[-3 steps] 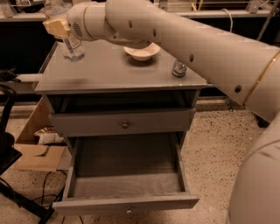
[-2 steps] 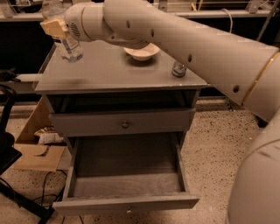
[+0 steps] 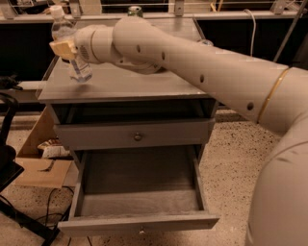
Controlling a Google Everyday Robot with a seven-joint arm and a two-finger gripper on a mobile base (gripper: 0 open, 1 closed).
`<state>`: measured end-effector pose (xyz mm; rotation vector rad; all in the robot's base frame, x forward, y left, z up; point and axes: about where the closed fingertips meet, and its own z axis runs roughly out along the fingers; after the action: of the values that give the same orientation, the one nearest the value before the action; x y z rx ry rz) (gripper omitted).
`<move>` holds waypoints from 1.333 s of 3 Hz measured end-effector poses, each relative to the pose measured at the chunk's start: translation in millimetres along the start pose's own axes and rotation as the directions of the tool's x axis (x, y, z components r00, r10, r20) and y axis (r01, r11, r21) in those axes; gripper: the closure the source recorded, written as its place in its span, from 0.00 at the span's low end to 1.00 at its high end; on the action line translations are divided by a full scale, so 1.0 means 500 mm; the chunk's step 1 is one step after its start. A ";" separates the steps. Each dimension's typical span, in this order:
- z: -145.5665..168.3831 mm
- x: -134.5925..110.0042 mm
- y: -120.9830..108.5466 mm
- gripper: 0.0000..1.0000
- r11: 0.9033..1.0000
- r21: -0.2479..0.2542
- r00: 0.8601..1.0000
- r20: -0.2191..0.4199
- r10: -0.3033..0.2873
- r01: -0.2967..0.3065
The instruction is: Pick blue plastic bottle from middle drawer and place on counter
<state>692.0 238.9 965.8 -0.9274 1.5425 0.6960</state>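
Note:
My gripper is shut on the blue plastic bottle, a small clear bottle with a white cap. It holds the bottle tilted over the left part of the counter, with the bottle's base at or just above the surface. My arm reaches across the counter from the right. The middle drawer stands pulled open below, and its bare grey floor is empty.
A taller, partly open drawer front with a dark knob sits above the open drawer. A green can stands at the counter's back, and a silver-blue can peeks out behind my arm. A cardboard box and a black stand are on the floor to the left.
The view of the cabinet has not changed. The gripper still holds the bottle over the counter's left side, slightly lower. The bowl seen before is now hidden behind my arm.

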 end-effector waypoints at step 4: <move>0.027 0.092 -0.033 0.51 0.996 0.086 0.999 -0.018 0.028 -0.027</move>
<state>711.3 233.7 919.3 -0.8522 1.5927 0.6365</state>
